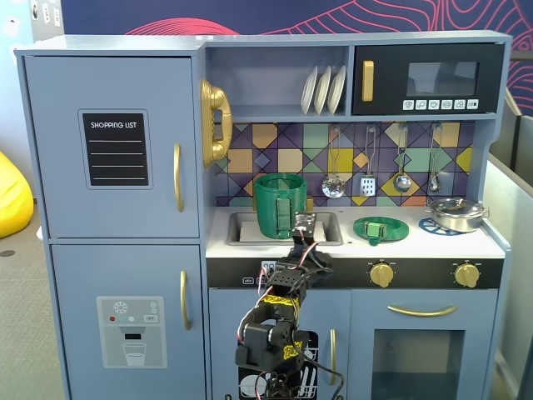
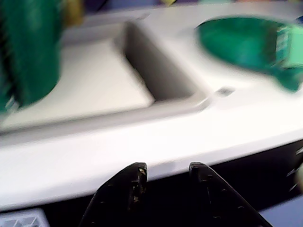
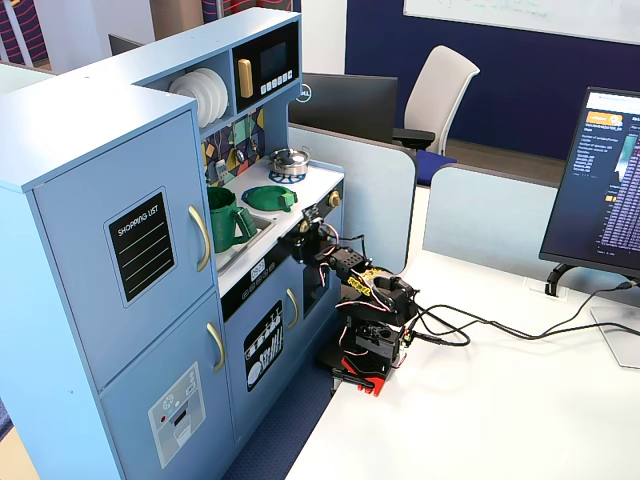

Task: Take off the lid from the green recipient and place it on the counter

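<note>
The green recipient (image 1: pixel 279 204) stands uncovered in the sink, at the left edge of the wrist view (image 2: pixel 28 52) and also in the other fixed view (image 3: pixel 228 218). The lid (image 1: pixel 381 229) lies flat on the white counter (image 1: pixel 416 243) to the right of the sink, handle up; it shows blurred at the wrist view's upper right (image 2: pixel 246 45) and in the other fixed view (image 3: pixel 268 197). My gripper (image 1: pixel 304 225) is at the counter's front edge, between recipient and lid. Its jaws (image 2: pixel 166 168) stand apart and hold nothing.
The grey sink (image 2: pixel 94 85) is set into the counter (image 2: pixel 142 142). A silver pot (image 1: pixel 455 213) sits on the right burner. Utensils hang on the tiled back wall (image 1: pixel 366 158). Gold knobs (image 1: pixel 381 273) line the black front panel. The arm's base (image 3: pixel 365 350) stands on a white desk.
</note>
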